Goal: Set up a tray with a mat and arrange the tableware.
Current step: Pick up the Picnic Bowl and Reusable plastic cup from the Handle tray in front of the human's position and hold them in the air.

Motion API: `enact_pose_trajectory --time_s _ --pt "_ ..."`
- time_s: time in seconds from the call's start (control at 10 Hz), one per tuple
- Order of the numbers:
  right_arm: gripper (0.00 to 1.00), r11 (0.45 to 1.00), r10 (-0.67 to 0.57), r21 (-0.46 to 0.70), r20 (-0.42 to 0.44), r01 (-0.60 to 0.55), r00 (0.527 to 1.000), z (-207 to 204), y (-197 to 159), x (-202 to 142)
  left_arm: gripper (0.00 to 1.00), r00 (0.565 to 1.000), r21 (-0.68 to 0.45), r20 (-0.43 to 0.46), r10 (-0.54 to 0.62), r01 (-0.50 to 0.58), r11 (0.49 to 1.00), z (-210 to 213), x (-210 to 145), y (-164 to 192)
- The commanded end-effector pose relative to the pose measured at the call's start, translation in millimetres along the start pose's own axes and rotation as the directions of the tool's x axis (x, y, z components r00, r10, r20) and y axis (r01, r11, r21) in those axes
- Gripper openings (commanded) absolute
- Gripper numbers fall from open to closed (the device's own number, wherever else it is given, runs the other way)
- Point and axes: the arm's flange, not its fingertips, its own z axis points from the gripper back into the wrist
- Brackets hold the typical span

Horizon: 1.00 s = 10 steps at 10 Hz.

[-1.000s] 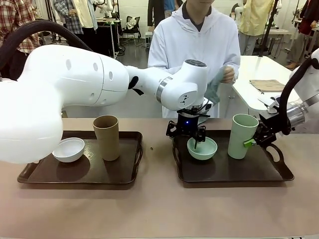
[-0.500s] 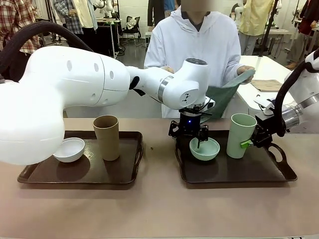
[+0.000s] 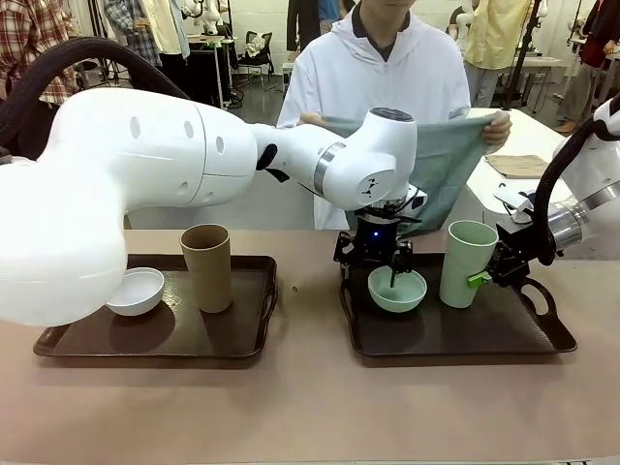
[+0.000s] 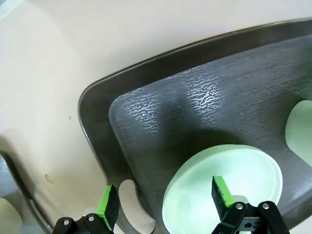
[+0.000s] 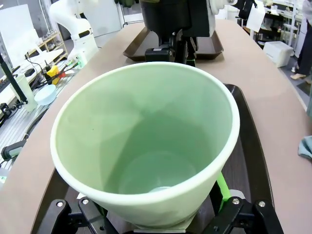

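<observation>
While the person holds the mat (image 3: 441, 160) spread at upper centre, the left jaws, wide astride the rim of the mint bowl (image 3: 397, 291), and the right jaws, wide around the green cup (image 3: 467, 263), both on the tray (image 3: 455, 341) at right of frame, should close squarely before lifting.

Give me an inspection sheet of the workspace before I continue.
Surface: tan table, left tray and right tray side by side.
Job's things: white bowl, brown tumbler on left tray; mint bowl, pale green tumbler on right tray; person holds mat spread.
Clutter: nothing seen.
Pincers: left pincer open, straddling mint bowl's rim; right pincer flanks pale green tumbler, contact unclear.
Cables: dark hose over left arm; black cable on right arm.
Surroundings: people, other tables behind.
</observation>
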Motion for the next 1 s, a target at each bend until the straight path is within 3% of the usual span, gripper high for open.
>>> enact_pose_trajectory --time_s 0.0,0.1,0.2,0.3,0.4,0.5,0.7,0.8,0.9 --pt "1.00 1.000 0.020 -0.014 0.026 -0.020 0.999 -2.8 -5.8 -0.7 1.00 0.999 0.027 -0.016 0.030 -0.030 0.999 0.1 6.4 -4.3" --pt "1.00 0.999 0.031 -0.012 0.031 -0.031 0.999 -2.7 -5.9 -1.5 1.00 0.999 0.026 -0.020 0.034 -0.033 0.999 -1.6 7.3 -4.6" --pt "0.73 0.998 0.059 -0.004 0.040 -0.059 0.997 -2.2 -5.0 -2.9 0.86 1.000 -0.009 -0.014 0.018 -0.018 1.000 -1.5 7.0 -4.8" --pt "0.41 0.998 0.058 0.000 0.041 -0.058 0.997 -1.5 -4.4 -2.8 0.42 0.999 -0.002 -0.027 0.021 -0.021 1.000 -1.5 7.8 -5.4" --pt "0.13 0.998 0.061 0.002 0.043 -0.061 0.997 -1.5 -4.1 -2.8 0.28 0.999 -0.005 -0.026 0.025 -0.025 1.000 -0.9 7.6 -5.8" --pt "0.00 0.998 0.062 0.004 0.045 -0.062 0.997 -0.8 -3.5 -3.7 0.00 0.999 -0.006 -0.025 0.029 -0.029 1.000 -1.1 7.4 -6.2" --pt "0.00 0.998 0.060 0.003 0.046 -0.061 0.997 0.6 -3.2 -4.5 0.00 0.999 -0.001 -0.026 0.034 -0.034 0.999 -0.6 7.2 -6.3" --pt "0.24 0.998 0.060 0.003 0.047 -0.061 0.997 1.3 -3.0 -4.8 0.07 0.999 -0.002 -0.027 0.034 -0.034 0.999 -0.3 7.2 -6.4" --pt "0.24 0.998 0.062 0.004 0.049 -0.062 0.997 1.7 -2.6 -5.1 0.00 0.999 -0.004 -0.029 0.035 -0.035 0.999 -0.2 7.2 -6.3"
